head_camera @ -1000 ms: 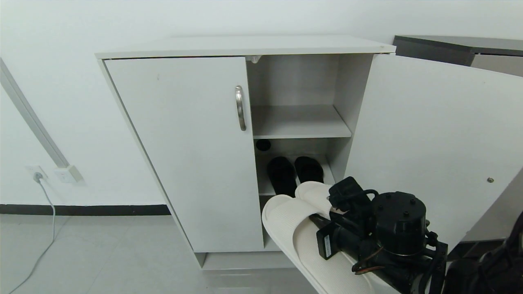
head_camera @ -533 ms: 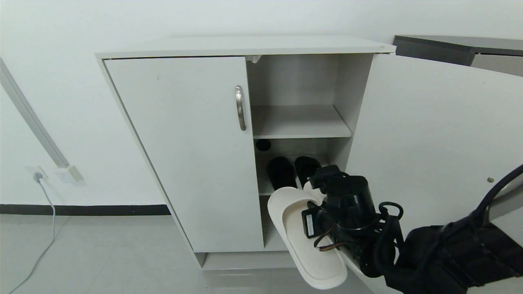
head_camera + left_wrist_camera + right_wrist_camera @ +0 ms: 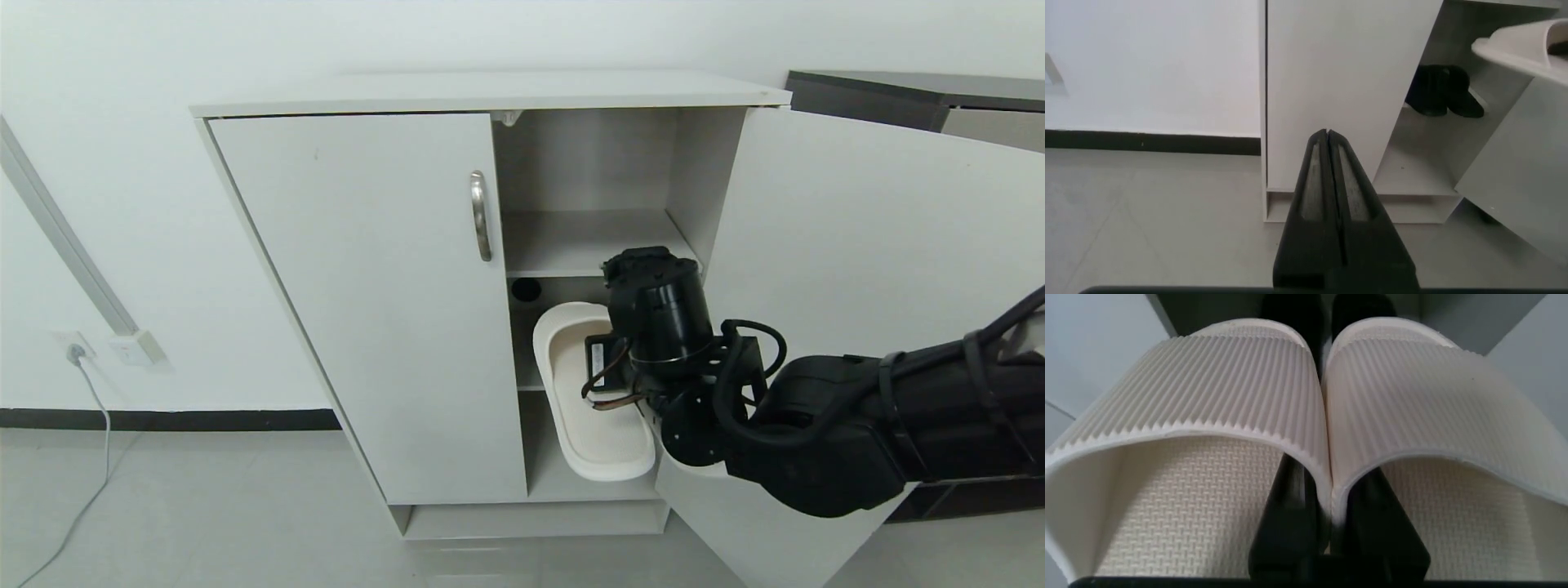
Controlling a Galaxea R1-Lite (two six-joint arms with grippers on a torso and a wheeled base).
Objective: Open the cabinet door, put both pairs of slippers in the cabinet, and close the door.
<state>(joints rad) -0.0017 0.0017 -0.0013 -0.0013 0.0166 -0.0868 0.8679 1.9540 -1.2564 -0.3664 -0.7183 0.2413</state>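
Right wrist view, your right gripper (image 3: 1327, 518): clamped on paired cream slippers (image 3: 1233, 384) with ribbed straps and waffle insoles, at the cabinet (image 3: 367, 310) opening; black slippers (image 3: 1445, 90) mostly hidden behind. Your left gripper (image 3: 1327, 139): fingers pressed together.

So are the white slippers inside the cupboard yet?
Not fully. The right gripper holds the white slippers at the cabinet opening, heels sticking out in front.
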